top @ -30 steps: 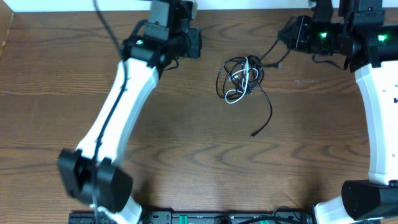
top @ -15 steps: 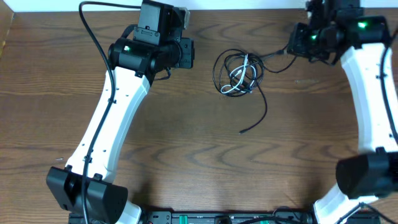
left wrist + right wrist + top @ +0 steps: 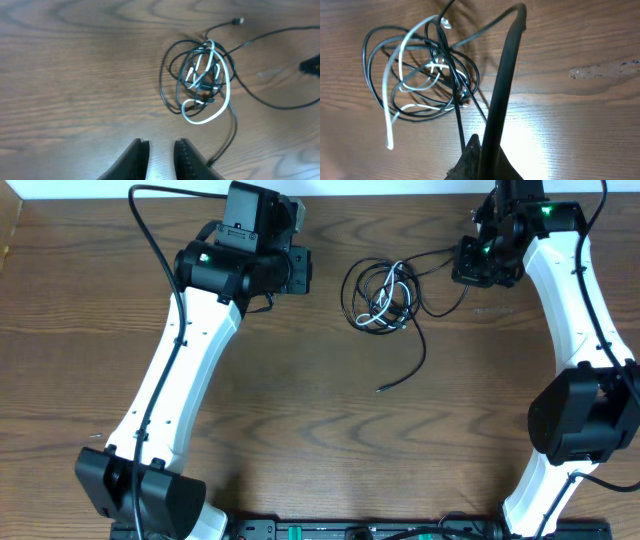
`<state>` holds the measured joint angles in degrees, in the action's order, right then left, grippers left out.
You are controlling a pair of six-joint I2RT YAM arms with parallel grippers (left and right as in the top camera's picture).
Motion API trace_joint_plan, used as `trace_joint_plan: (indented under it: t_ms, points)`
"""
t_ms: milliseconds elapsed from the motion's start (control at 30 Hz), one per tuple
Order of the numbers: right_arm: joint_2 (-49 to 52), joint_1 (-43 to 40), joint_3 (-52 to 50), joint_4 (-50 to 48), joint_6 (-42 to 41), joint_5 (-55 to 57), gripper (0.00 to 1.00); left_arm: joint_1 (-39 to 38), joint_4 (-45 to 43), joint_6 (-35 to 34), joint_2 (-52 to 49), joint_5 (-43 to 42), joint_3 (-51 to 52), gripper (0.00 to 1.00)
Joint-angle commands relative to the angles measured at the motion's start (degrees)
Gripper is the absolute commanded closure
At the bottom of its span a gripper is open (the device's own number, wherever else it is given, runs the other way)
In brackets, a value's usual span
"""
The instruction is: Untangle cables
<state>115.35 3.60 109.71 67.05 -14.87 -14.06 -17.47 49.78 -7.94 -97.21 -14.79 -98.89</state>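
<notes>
Right claw (image 3: 479,152) stays clamped shut on 1 strand of the black cable (image 3: 506,75) and has swung in beside the tangle, dragging that cable's loose end leftward across the table (image 3: 300,440). Left claw (image 3: 161,150) has just cracked open a little, empty, just short of the white cable (image 3: 209,112). Its loops are still wound into the black ones mid-table, so the 2 remain tangled.

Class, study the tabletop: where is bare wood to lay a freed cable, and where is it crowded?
Free: the broad wood below the loose tail of the black cable, between the left arm and right arm; also the strip left of the left arm. Crowded: the top centre, where the tangle lies between the left gripper and right gripper.
</notes>
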Motion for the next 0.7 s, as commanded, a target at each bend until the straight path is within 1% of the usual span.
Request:
trace_joint_plan:
  t_ms: [0,33,133,233,433,667]
  points:
    - [0.04,-0.17,-0.02,0.50,1.70,-0.07,0.99,-1.44,-1.25,0.52,-3.56,-3.89,-0.33,0.64]
    - [0.04,-0.20,-0.02,0.76,1.73,-0.04,0.99,-2.34,-2.27,1.53,-5.18,-5.75,-0.33,0.58]
    - [0.04,-0.20,-0.02,1.25,2.14,-0.04,0.98,-4.70,-4.55,5.20,-8.52,-9.27,-0.33,0.49]
    - [0.04,-0.17,-0.02,1.36,2.16,-0.02,0.98,-7.37,-6.95,6.86,-11.98,-9.22,-0.33,0.45]
    - [0.04,-0.17,-0.02,1.36,2.16,-0.02,0.97,-10.88,-11.85,8.15,-19.12,-8.98,-0.33,0.41]
    - [0.04,-0.17,-0.02,1.33,2.32,-0.02,0.97,-12.11,-16.72,8.13,-24.74,-8.98,-0.33,0.38]
